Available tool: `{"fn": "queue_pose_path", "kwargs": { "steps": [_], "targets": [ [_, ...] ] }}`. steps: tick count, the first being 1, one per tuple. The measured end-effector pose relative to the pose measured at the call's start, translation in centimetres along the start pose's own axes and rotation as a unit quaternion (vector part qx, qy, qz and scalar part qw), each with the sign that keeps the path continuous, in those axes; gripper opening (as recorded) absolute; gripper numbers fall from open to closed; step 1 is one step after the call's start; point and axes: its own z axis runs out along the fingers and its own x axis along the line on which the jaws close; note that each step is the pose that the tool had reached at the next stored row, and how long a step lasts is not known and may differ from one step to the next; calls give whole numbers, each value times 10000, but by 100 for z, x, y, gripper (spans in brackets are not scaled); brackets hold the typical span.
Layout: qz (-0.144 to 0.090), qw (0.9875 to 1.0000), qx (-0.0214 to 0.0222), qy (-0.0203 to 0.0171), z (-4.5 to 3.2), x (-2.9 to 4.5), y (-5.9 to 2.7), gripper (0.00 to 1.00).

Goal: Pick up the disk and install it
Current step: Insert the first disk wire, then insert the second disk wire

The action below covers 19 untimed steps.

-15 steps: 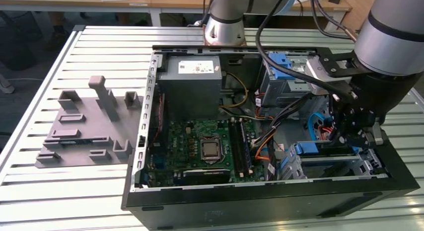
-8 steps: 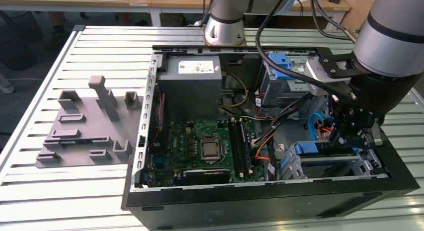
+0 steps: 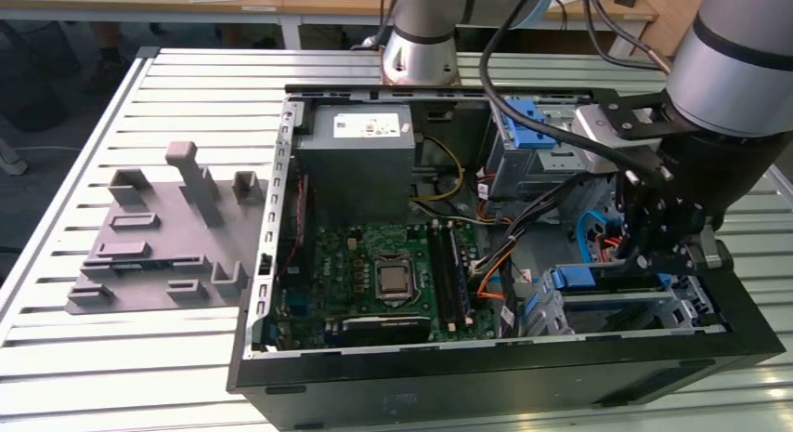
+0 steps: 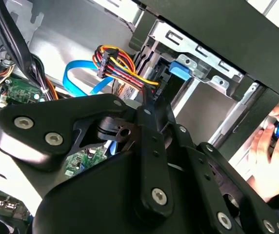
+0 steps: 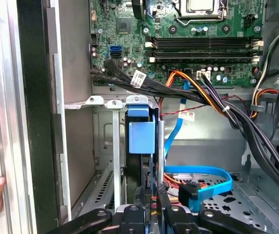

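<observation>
- The gripper [image 5: 151,207] has its fingers part open at the edge of the disk [image 5: 140,168], which stands on edge between them; this shows in the first wrist view, where the two black fingers [image 5: 165,197] are at the thin dark edge.
- The disk sits partway inside the drive cage [image 5: 111,146] at the front corner of the computer case [image 3: 496,372], its blue carrier frame [image 5: 141,136] facing out of the cage mouth. In the exterior view the gripper [image 3: 656,255] hangs directly over that cage, with a blue edge [image 3: 577,276] visible just beside it.
- Handling judgement: the disk is rigid metal, moderately heavy for its size, with smooth faces that could slip; the plastic frame is the softer part. The narrow metal edges are the sound place to hold, not the label face or the blue tab.
- A bundle of coloured power wires [image 4: 117,66] and a flat blue data cable [image 5: 203,178] lie near the cage, inside the case; these could snag.
- The motherboard [image 5: 203,39] lies beyond the cage, further into the case.
- A person's hand [image 4: 271,151] rests outside the case wall, near the cage corner.
- A grey fixture plate [image 3: 167,237] stands on the slatted table [image 3: 74,358], well apart from the case.
</observation>
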Motion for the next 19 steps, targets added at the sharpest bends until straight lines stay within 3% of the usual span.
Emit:
{"fn": "queue_pose_path", "kwargs": {
  "steps": [3, 5, 19],
  "targets": [
    [0, 10000, -1, 0, -30, 2, -4, 22],
    [0, 10000, -1, -1, -39, 2, -5, 11],
    [0, 10000, -1, 0, -43, 2, -6, 11]
  ]
}}
